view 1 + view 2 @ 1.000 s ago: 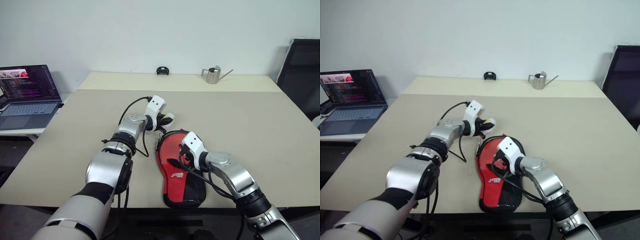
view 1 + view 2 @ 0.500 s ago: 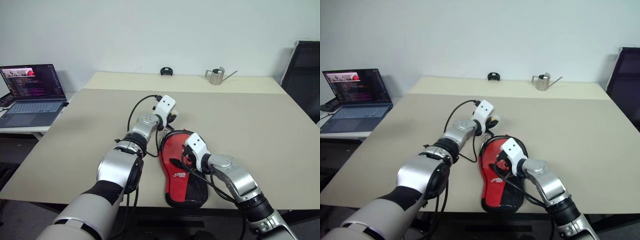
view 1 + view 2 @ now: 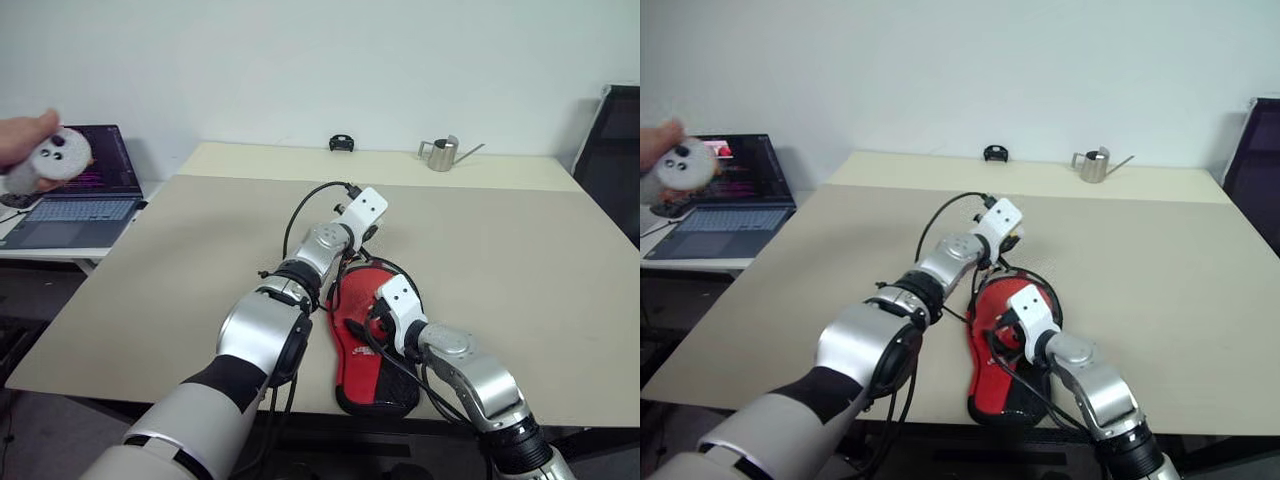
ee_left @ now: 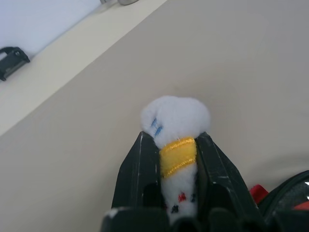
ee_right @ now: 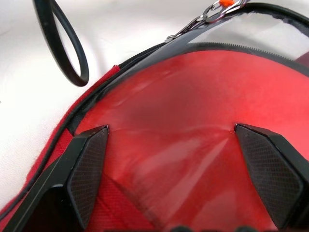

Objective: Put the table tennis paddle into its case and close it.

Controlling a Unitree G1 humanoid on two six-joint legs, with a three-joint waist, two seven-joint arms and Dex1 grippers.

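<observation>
The case [image 3: 355, 345] lies on the table near the front edge, red side up, with its black mesh pocket toward me. My right gripper [image 5: 171, 128] is open, its two pads [image 5: 89, 169] spread wide on the glossy red plastic of the round end. My left gripper [image 4: 176, 140] is just beyond the case's far end. It is shut on a white fluffy charm [image 4: 176, 116] with a yellow band. A metal zip pull [image 5: 207, 12] sits at the case's edge. The table tennis paddle is hidden.
At the far left a person's hand holds a white round thing [image 3: 45, 160] in front of a laptop [image 3: 75, 200]. A metal watering can [image 3: 440, 153] and a small black object [image 3: 342, 144] stand at the table's back. A black chair [image 3: 620, 150] is at the right.
My left gripper has swung to the right with the fluffy charm, rolling as it went. The hand with the white thing has come into view. The camera has shifted.
</observation>
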